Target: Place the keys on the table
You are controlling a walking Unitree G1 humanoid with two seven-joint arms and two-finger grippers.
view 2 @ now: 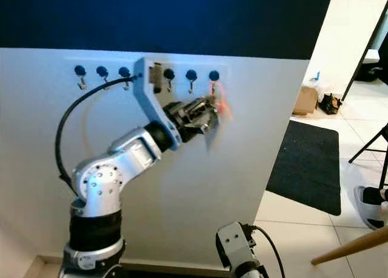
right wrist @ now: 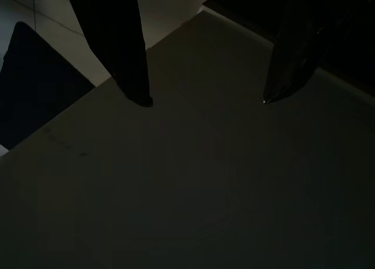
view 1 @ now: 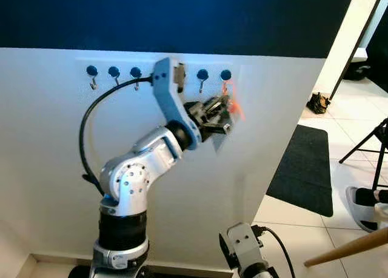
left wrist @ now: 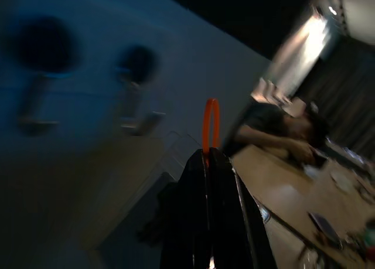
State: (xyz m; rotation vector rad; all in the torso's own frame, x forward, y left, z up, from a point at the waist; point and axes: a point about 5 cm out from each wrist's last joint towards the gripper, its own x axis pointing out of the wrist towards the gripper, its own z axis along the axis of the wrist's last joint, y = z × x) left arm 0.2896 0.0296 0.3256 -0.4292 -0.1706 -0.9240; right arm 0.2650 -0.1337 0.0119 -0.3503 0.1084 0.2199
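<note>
Just below the rightmost hook (view 1: 225, 77) of a row on the white wall (view 1: 48, 169), an orange key loop (view 1: 233, 105) is held pinched between the closed fingers (left wrist: 214, 222) of the left gripper (view 1: 225, 117). In the left wrist view the loop (left wrist: 211, 125) is seen standing up out of the fingertips, which are pressed tightly together around its lower end; the keys themselves cannot be made out, since that picture is blurred. Whether the loop is touching the hook or is free of it cannot be told. The left arm (view 1: 139, 169) is raised from the shoulder and bent at the elbow, its wrist angled toward the right end of the hook row. More blue-knobbed hooks (view 1: 113, 73) are seen along the same rail to the left. A dark blue band (view 1: 182, 17) is seen above the white wall.

The right gripper (right wrist: 205, 99) is hung low, its two fingers spread well apart over a shaded surface, with nothing between them. The right arm (view 1: 245, 251) is seen at the lower edge. A dark mat (view 1: 306, 169) is laid on the tiled floor (view 1: 351, 193) to the right.
</note>
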